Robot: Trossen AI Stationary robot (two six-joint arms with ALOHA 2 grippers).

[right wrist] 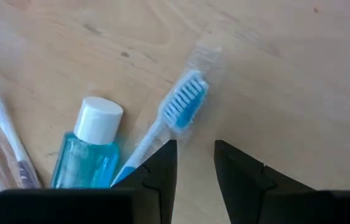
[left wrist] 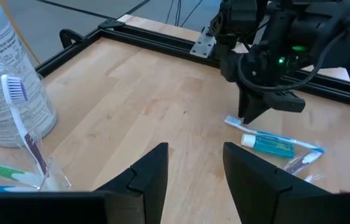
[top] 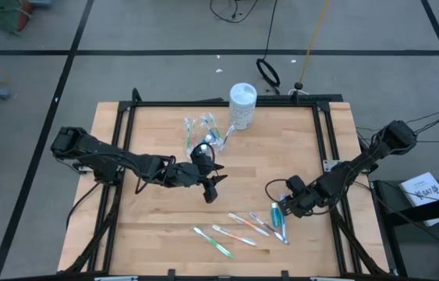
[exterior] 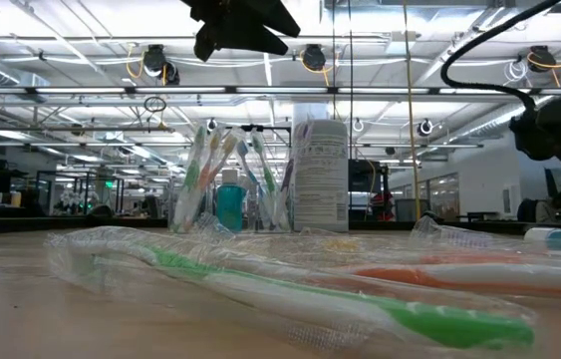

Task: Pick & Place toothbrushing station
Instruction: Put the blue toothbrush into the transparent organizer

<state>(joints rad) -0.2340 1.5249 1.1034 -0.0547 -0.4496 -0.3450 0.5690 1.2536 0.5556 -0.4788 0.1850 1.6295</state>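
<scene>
The left claw (top: 213,186) hangs above the middle of the wooden counter (top: 157,226), its two fingers apart with nothing between them. Just behind it stand clear cups (top: 201,133) with several toothbrushes and a teal bottle upright between them, close beside the tall white canister (top: 242,105). The right claw (top: 288,204) is low over the counter's right front part, fingers apart and empty, right by a small teal bottle and a blue-bristled wrapped toothbrush (right wrist: 171,118). More wrapped toothbrushes (top: 231,232) lie scattered along the front edge.
</scene>
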